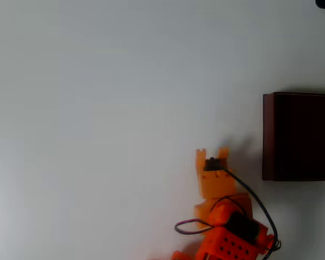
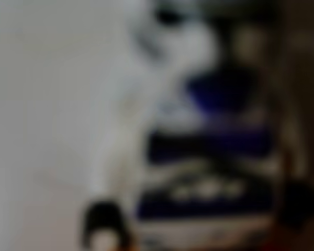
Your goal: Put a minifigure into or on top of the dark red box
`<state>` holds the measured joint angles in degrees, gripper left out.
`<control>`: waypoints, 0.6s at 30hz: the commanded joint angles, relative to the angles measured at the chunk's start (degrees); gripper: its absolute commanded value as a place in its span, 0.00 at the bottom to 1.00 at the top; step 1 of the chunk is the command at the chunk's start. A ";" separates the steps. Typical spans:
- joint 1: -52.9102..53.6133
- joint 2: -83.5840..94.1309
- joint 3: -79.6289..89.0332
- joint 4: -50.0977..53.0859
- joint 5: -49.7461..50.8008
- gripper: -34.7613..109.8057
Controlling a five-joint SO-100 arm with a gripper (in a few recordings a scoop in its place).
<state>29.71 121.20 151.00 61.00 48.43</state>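
Though the wrist view is badly blurred, the white-and-blue minifigure (image 2: 209,136) looms right at the orange pincer (image 1: 212,155), left of the dark red box (image 1: 299,136), grip unclear; light, rigid, slippery, best pinched across its torso.

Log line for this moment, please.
gripper: left of dark red box, overhead view | minifigure: close, blurred, wrist view | grip: cannot tell
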 commanded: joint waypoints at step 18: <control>9.40 -9.40 -45.00 24.70 -10.55 0.24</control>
<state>36.30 116.46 115.31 84.11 39.38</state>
